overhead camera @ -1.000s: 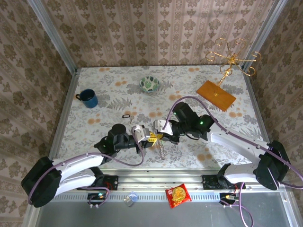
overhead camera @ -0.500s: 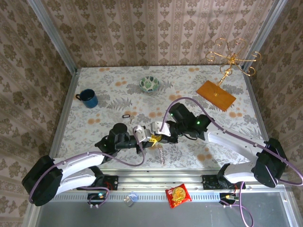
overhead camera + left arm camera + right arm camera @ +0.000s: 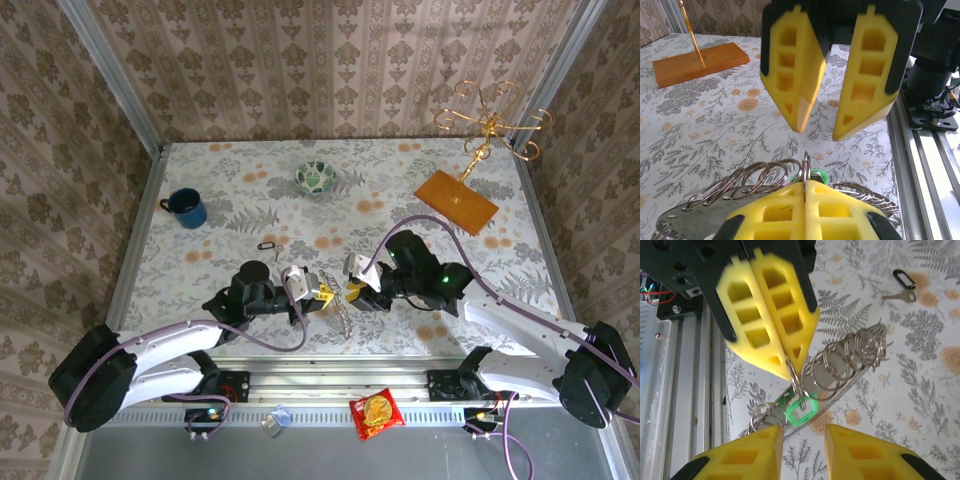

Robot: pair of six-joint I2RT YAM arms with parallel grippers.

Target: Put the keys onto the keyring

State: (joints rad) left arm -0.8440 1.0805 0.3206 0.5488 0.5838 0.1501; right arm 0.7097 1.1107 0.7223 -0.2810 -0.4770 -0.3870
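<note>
Left end effector (image 3: 788, 359) pinches a metal ring (image 3: 805, 169), right end effector (image 3: 820, 131) spread (threading unfinished, I'd say: one key (image 3: 900, 296) loose on the worktop (image 3: 920, 405)).

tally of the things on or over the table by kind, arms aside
blue mug: 1
patterned bowl: 1
gold stand on wooden base: 1
key with black tag: 1
ring bunch with green tag: 1
total: 5

Shiny metal rings (image 3: 860, 346), glossy green plastic key head (image 3: 801, 412), matt yellow moulded pads (image 3: 765, 315)
</note>
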